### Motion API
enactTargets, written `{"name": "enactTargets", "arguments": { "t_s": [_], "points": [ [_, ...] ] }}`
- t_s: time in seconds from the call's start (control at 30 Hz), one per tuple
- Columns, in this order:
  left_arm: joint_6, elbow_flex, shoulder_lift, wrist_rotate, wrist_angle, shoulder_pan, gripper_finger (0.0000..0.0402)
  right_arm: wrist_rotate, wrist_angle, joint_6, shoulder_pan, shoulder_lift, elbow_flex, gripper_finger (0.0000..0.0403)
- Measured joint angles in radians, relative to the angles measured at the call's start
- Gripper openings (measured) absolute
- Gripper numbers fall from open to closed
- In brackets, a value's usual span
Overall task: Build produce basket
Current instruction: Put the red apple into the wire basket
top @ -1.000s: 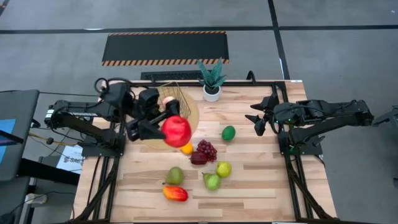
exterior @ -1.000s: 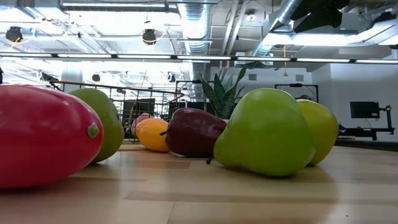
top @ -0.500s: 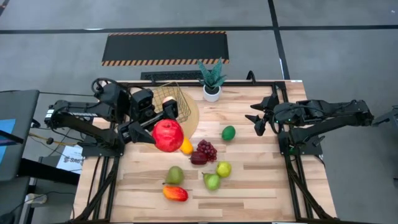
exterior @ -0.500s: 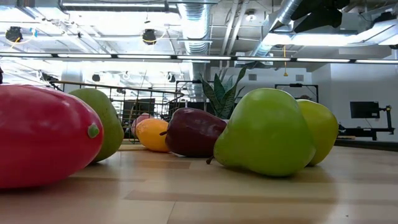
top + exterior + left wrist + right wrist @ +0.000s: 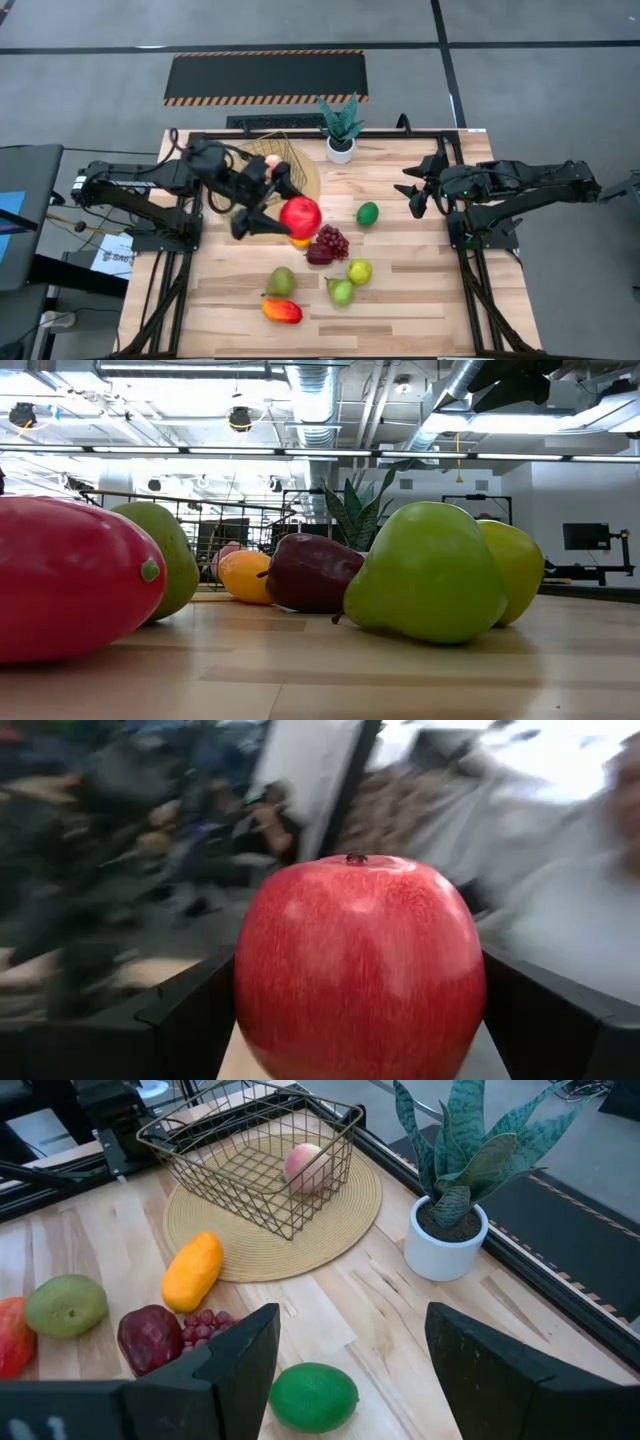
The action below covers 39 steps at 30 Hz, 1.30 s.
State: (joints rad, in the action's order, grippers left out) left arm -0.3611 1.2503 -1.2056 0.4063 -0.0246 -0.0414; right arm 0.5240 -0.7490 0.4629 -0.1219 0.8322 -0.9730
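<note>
My left gripper (image 5: 293, 217) is shut on a red apple (image 5: 300, 216), which it holds in the air by the near edge of the round woven mat (image 5: 310, 185). The apple fills the left wrist view (image 5: 360, 965). The gold wire basket (image 5: 278, 158) stands on the mat with a pink peach (image 5: 307, 1166) inside. An orange mango (image 5: 300, 239), purple grapes (image 5: 333, 240), a dark red apple (image 5: 319, 254), a lime (image 5: 368, 213), a yellow-green apple (image 5: 360, 271), pears (image 5: 341, 291) and a red mango (image 5: 282, 311) lie on the table. My right gripper (image 5: 412, 190) is open and empty at the far right. My left gripper pinches the red apple between its two fingers (image 5: 190, 1010), one on each side of the apple's belly (image 5: 252, 990). The fingers come from the table's left, about level. The apple is lifted clear, with its stem end (image 5: 355, 859) showing on top in the wrist view.
A spiky green plant in a white pot (image 5: 341, 130) stands at the far edge, right of the basket. The loose fruit lies in the middle of the table. Bare wood (image 5: 440, 290) shows at the near right.
My left gripper has carried the red apple first toward the table's near left, then toward the right and lower. It has turned as it went. The apple now hangs by the mat's near edge, above the orange mango.
</note>
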Motion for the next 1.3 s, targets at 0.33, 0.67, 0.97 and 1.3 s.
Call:
{"name": "enactTargets", "arguments": {
  "t_s": [0.33,0.67,0.97,1.3],
  "points": [
    [0.612,0.0,0.005,-0.424,0.129,-0.014,0.0339,0.0,0.0,0.001,0.0,0.0,0.0,0.0273],
    [1.221,0.0,-0.014,-1.014,0.07,-0.083,0.0339,0.0,0.0,0.001,0.0,0.0,0.0,0.0273],
    [1.493,0.0,-0.027,-1.064,-0.06,-0.109,0.0339,0.0,0.001,0.006,0.0,0.006,0.0,0.0273],
    [1.178,0.0,-0.026,-1.159,-0.11,-0.109,0.0339,0.0,0.002,0.019,0.0,0.037,0.0,0.0273]
  ]
}}
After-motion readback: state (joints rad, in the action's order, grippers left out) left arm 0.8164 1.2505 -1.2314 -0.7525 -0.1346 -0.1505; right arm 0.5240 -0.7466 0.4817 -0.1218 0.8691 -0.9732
